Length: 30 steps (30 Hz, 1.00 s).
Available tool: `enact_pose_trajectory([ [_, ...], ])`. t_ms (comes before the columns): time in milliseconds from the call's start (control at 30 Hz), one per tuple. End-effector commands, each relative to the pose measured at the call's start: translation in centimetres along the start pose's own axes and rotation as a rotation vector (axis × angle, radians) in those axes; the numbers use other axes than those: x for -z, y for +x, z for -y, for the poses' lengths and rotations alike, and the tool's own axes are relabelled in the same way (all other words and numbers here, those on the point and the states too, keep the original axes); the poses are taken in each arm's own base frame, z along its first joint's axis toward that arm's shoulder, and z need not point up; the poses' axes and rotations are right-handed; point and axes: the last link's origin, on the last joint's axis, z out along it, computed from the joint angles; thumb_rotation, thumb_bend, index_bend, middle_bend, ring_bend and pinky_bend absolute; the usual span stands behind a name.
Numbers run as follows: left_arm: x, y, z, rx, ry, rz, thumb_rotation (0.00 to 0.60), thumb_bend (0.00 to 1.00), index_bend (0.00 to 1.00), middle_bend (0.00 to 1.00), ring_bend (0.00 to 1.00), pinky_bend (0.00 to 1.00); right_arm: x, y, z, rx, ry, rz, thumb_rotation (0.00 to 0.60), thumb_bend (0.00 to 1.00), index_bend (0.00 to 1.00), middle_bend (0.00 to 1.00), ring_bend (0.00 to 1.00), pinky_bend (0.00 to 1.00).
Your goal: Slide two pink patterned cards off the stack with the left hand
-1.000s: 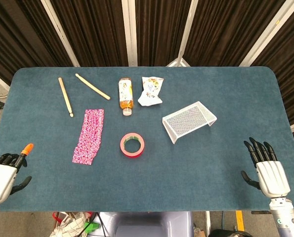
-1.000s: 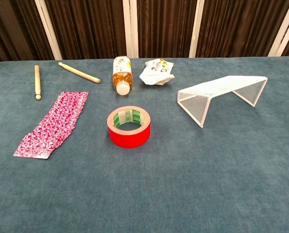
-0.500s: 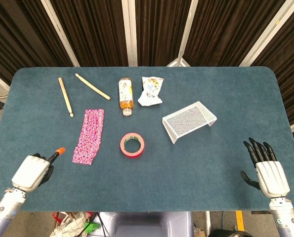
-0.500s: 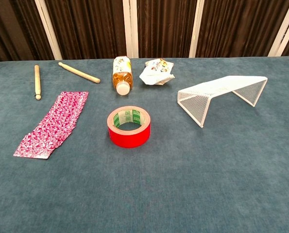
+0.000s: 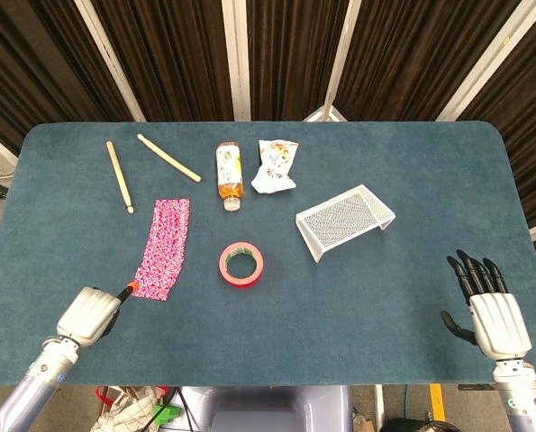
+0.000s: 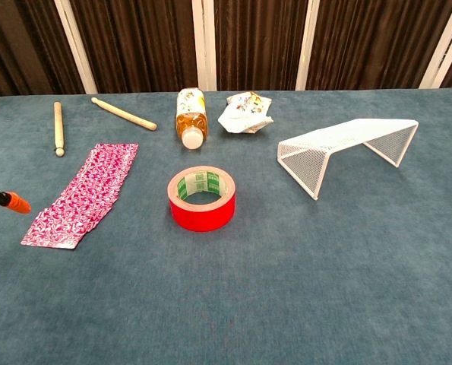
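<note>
**Left hand beside the pink cards**

I see the left hand (image 5: 89, 315) low at the table's near left, curled in on nothing, with 1 orange-tipped finger (image 5: 128, 289) pointing out just beside the near end of the pink cards (image 5: 163, 247); touching or not, I cannot tell. The chest view shows only that orange tip (the hand itself is cut off). The cards lie fanned left of the red tape roll (image 5: 241, 264). My right hand (image 5: 493, 317) rests with fingers spread, holding nothing.
</note>
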Motion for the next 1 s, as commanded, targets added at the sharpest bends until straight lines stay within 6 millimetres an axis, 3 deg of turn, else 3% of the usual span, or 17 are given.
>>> enact_pose_trajectory([
  [33, -1.1, -0.1, -1.1, -0.005, -0.008, 0.029, 0.600, 0.90, 0.17, 0.89, 0.74, 0.58, -0.1, 0.1, -0.1, -0.002, -0.001, -0.003, 0.600, 0.31, 0.04, 0.04, 0.11, 0.07],
  [367, -2.7, -0.6, -2.3, -0.036, 0.015, 0.069, 0.600, 0.90, 0.16, 0.89, 0.74, 0.58, 0.0, 0.4, -0.3, -0.009, -0.009, -0.015, 0.600, 0.31, 0.04, 0.04, 0.11, 0.07],
  [1000, -2.9, -1.0, -2.9, -0.056, 0.035, 0.116, 0.600, 0.89, 0.17, 0.88, 0.74, 0.58, 0.0, 0.4, -0.4, -0.012, -0.010, -0.018, 0.600, 0.31, 0.04, 0.04, 0.11, 0.07],
])
